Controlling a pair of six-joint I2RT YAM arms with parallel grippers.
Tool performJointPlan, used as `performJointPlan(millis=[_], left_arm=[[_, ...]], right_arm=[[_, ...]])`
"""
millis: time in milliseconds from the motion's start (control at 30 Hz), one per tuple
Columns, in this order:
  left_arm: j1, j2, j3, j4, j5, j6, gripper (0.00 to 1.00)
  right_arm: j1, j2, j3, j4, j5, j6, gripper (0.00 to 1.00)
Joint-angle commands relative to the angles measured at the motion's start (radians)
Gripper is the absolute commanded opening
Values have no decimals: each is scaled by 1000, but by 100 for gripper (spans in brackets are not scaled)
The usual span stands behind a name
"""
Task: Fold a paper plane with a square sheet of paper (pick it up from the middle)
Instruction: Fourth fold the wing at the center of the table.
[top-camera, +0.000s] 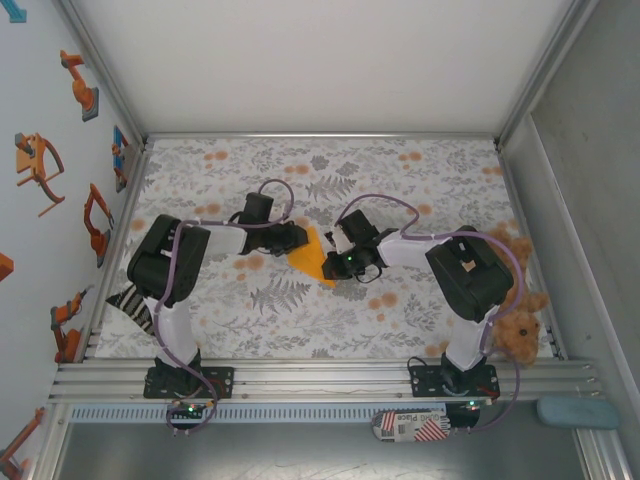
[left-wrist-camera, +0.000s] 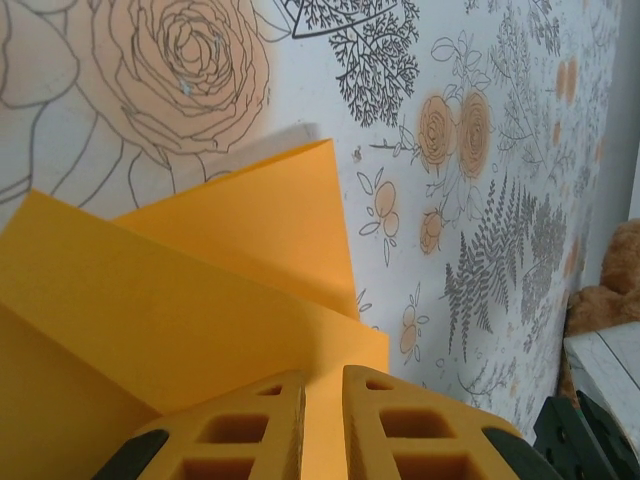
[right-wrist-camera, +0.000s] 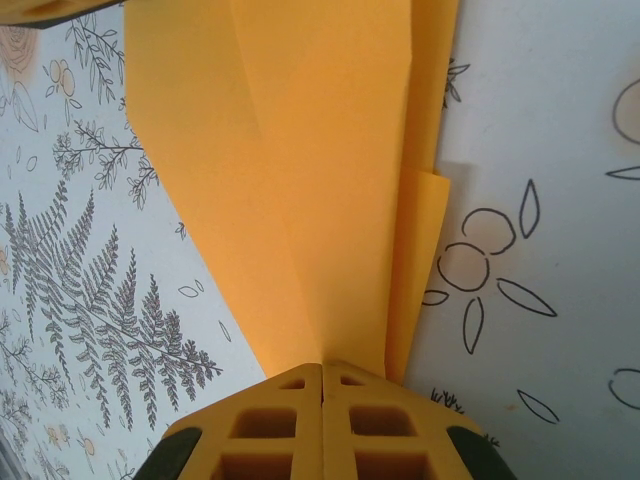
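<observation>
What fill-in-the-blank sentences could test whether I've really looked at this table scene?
The folded paper sits ___ the left gripper and the right gripper. The right gripper is ___, not open, on that paper. The tablecloth is printed with ferns and ___. The brown plush toy is a ___ bear.
Missing words: between; shut; flowers; teddy.

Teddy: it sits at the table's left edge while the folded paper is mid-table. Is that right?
Not quite. The teddy sits at the table's right edge, as the top external view shows. The folded paper is indeed mid-table.
</observation>
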Motion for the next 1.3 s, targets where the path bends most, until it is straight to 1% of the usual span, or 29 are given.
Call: performJointPlan(millis=[0, 200, 400, 667, 833, 1100, 1200, 1267], left_arm=[[1, 25, 28, 39, 23, 1, 17], [6, 51, 20, 12, -15, 4, 17], [13, 76, 43, -65, -70, 15, 17], [37, 91, 119, -233, -163, 82, 18], [75, 111, 175, -332, -216, 134, 18], [161, 142, 267, -429, -250, 170, 18], [188, 115, 310, -464, -271, 169, 18], [195, 64, 317, -467, -271, 164, 18]], right_arm=[[-5, 44, -39, -137, 58, -21, 0], [-7, 49, -50, -135, 63, -17, 0], [-10, 45, -69, -136, 64, -17, 0], [-14, 54, -101, -187, 101, -22, 0], [-19, 44, -121, -207, 114, -24, 0], [-23, 28, -120, -205, 122, -17, 0], [-23, 27, -117, -197, 116, -12, 0], [-23, 29, -110, -192, 108, -9, 0]])
